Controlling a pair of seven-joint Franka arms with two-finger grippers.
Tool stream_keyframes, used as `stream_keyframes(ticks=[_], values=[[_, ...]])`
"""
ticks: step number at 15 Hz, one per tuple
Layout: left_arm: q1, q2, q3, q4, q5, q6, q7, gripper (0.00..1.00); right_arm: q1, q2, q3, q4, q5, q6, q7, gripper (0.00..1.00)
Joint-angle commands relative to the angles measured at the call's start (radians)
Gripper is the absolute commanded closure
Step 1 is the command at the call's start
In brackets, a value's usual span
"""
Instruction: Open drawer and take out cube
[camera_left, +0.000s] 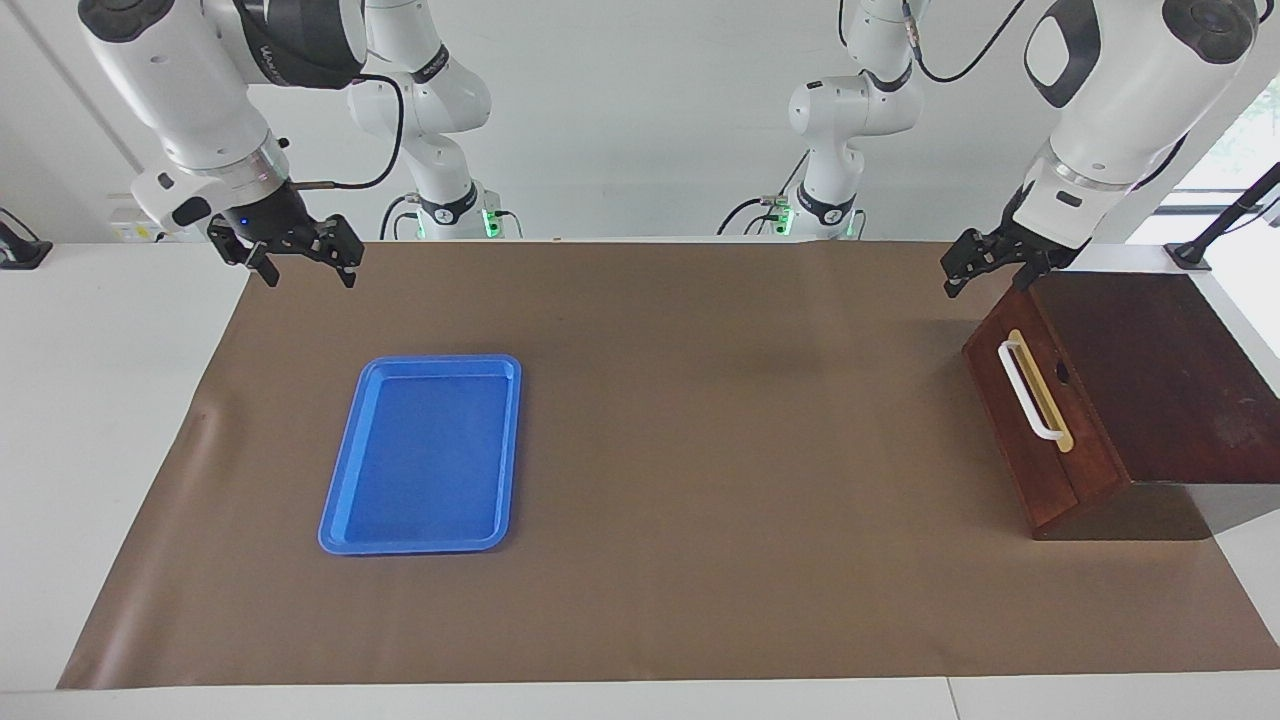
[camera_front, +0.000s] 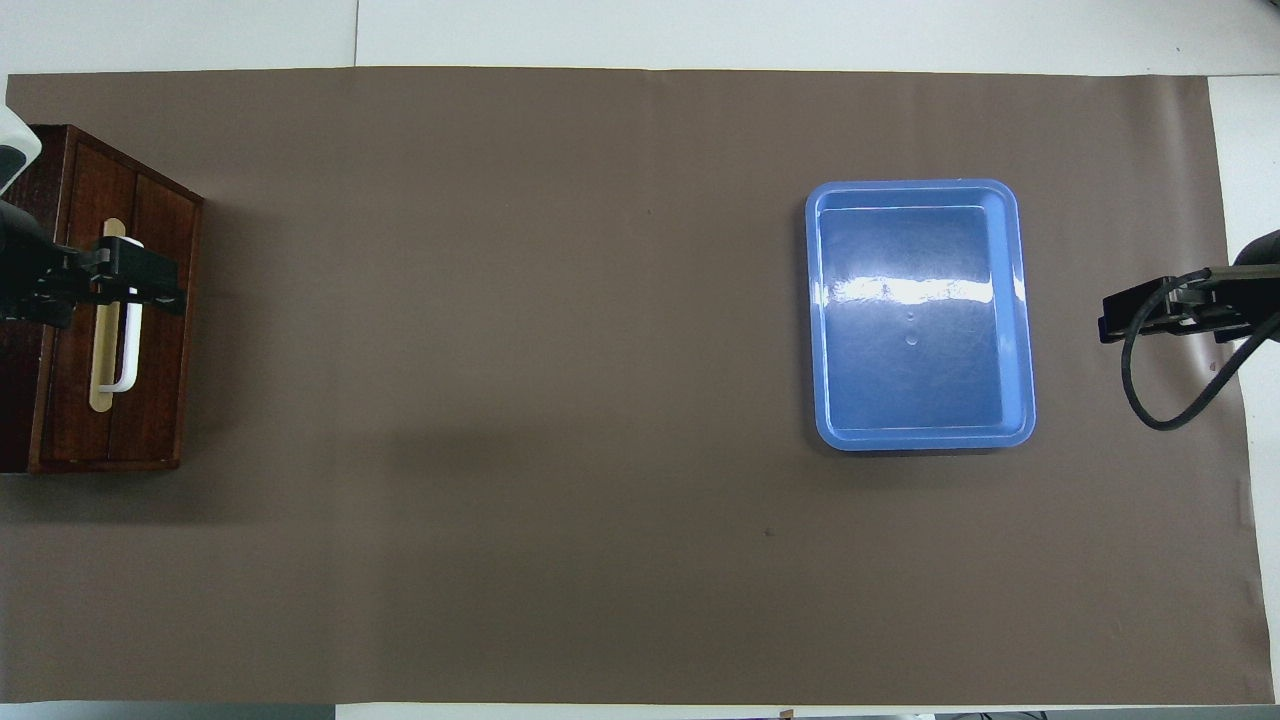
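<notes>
One drawer (camera_left: 1035, 420) sat shut in its dark reddish-brown cabinet (camera_left: 1160, 370) at the left arm's end of the bench (camera_left: 100, 400), its white bar handle (camera_left: 1028, 392) on a tan strip facing the middle of the brown mat (camera_left: 720, 450). No cube showed in either view. Above the cabinet's handle side hung the left gripper (camera_left: 985, 270), fingers spread apart, holding nothing and clear of the wood. From overhead it overlapped the handle; the facing view showed it raised, well above the handle. Toward the right arm's end lay a blue tray (camera_left: 425, 455) on the mat. Near the mat's edge at that end, the right gripper (camera_left: 305, 262) hung in the air, fingers apart and empty. Lettering on the right arm's dark band was too small to read.
</notes>
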Motion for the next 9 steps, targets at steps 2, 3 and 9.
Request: stream_keyframes(ticks=[2,3,9], values=[[-0.017,-0.030,0.018,-0.018,-0.007,-0.019,0.012,0.00,-0.013,-0.011,0.006,-0.008,0.003,0.038,-0.016,0.00],[-0.011,-0.033,0.017,-0.024,-0.007,-0.016,0.014,0.00,-0.013,-0.012,0.006,-0.010,0.003,0.047,-0.016,0.00],[-0.058,-0.035,0.006,-0.152,0.118,0.163,0.000,0.00,-0.015,-0.026,0.004,-0.057,0.006,0.151,-0.180,0.00]])
